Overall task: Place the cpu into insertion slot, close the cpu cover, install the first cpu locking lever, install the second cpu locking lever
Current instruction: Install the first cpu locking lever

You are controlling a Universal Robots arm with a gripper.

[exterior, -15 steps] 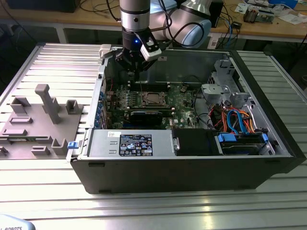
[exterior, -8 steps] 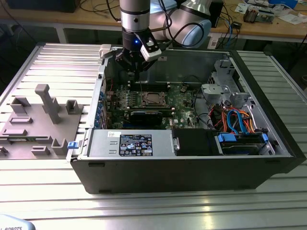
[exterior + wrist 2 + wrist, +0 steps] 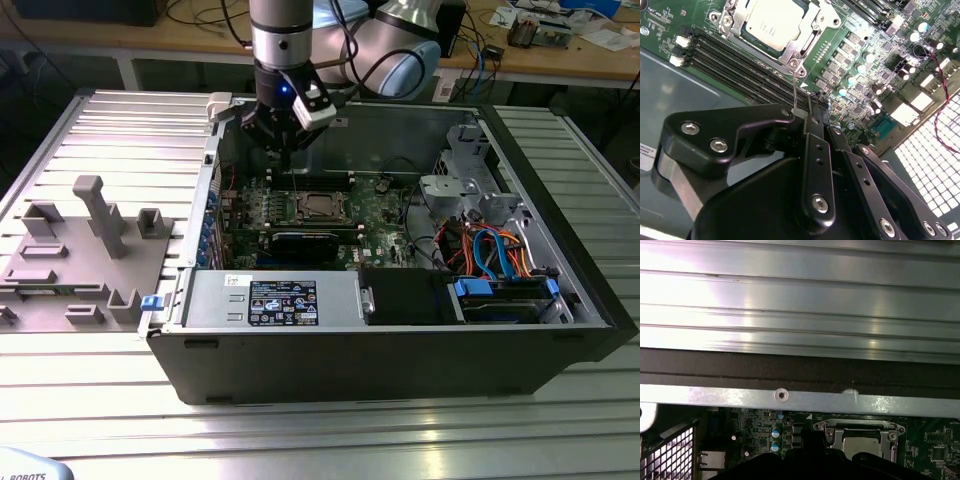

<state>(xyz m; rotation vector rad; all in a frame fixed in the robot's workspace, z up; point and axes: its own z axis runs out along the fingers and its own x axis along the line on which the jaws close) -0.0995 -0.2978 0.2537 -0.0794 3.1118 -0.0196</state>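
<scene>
The cpu (image 3: 772,22) lies flat in the insertion slot (image 3: 318,207) on the green motherboard, its silver top showing. Around it the silvery cpu cover (image 3: 805,47) lies down, framing the chip. One thin wire locking lever (image 3: 794,90) stands up from the socket's corner, and its end rests against the side of my fingertips. My gripper (image 3: 812,106) is shut, black fingers pressed together, a little above the board beside the socket. In the exterior view my gripper (image 3: 285,150) hangs inside the open case, just behind the socket. The first wrist view shows the cpu (image 3: 860,442) under its cover (image 3: 837,432).
Black memory slots (image 3: 735,65) run beside the socket. The case's metal wall (image 3: 790,396) is close behind the gripper. A drive cage (image 3: 465,180) and coloured cables (image 3: 490,250) fill the exterior view's right. A power supply (image 3: 280,300) sits in front. A grey fixture block (image 3: 80,250) stands outside on the exterior view's left.
</scene>
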